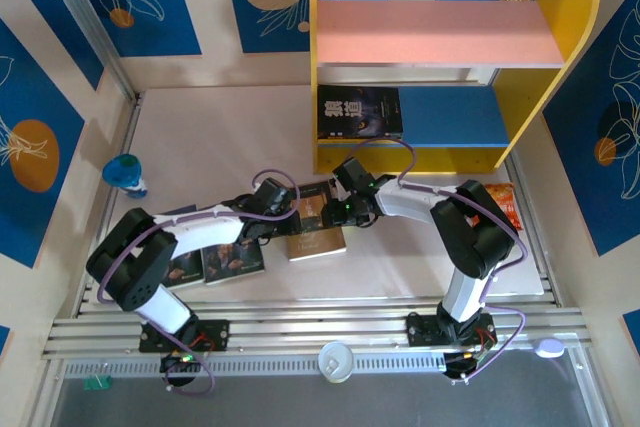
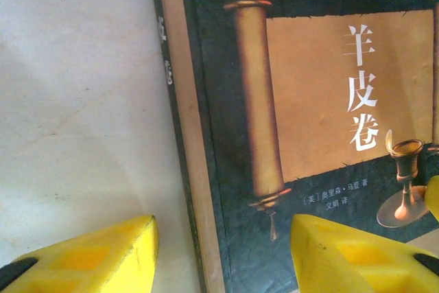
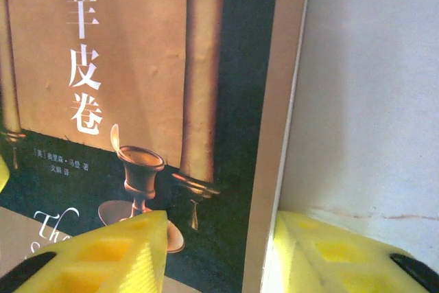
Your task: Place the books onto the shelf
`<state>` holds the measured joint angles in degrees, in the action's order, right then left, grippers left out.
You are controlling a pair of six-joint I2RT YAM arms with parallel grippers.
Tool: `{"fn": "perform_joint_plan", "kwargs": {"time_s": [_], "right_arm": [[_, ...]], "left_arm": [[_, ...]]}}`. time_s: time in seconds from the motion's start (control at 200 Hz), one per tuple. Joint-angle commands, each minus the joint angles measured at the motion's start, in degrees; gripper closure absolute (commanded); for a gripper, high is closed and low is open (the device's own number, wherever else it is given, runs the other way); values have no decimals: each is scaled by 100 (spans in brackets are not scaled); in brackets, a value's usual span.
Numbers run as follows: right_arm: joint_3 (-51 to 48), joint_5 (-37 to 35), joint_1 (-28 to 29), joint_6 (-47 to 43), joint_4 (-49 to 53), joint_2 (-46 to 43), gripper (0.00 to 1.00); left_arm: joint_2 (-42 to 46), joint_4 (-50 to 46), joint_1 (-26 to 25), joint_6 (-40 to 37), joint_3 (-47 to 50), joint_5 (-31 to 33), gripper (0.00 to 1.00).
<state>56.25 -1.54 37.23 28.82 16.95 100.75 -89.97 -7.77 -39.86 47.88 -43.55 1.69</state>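
1. Table [image 1: 420, 257]: white top, holds everything below.
2. Shelf [image 1: 440, 32]: far right of the table. The pink upper board is bare. The wolf book [image 1: 360, 112] lies on the left end of the blue lower board.
3. Brown book [image 1: 318, 242] [image 2: 309, 101] [image 3: 123, 66]: flat on the table in front of the shelf, cover up, between the two grippers.
4. Two dark books [image 1: 235, 260]: flat on the table by the left arm, side by side.
5. Left gripper [image 1: 290, 215] [image 2: 223, 238]: released, jaws spread across the brown book's left edge, one finger over the table and one over the cover.
6. Right gripper [image 1: 335, 209] [image 3: 219, 238]: released, jaws spread across the right edge in the same way. Contact with the book can't be told.
7. Orange packet [image 1: 505, 205]: right of the right arm, near the shelf's base.
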Motion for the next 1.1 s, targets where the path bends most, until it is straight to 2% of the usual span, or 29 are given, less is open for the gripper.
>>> {"fn": "perform_joint_plan", "kwargs": {"time_s": [0.0, 0.34, 0.75, 1.095], "right_arm": [[-25, 239, 176, -26, -44, 314, 62], [-154, 413, 381, 140, -252, 532, 75], [35, 475, 410, 99, -252, 630, 78], [62, 497, 407, 115, -262, 586, 78]], "left_arm": [[-133, 98, 47, -1, 40, -129, 47], [-301, 563, 33, 63, 57, -469, 48], [1299, 1201, 38, -9, 455, -636, 45], [830, 1114, 32, 46, 352, -701, 46]]}}
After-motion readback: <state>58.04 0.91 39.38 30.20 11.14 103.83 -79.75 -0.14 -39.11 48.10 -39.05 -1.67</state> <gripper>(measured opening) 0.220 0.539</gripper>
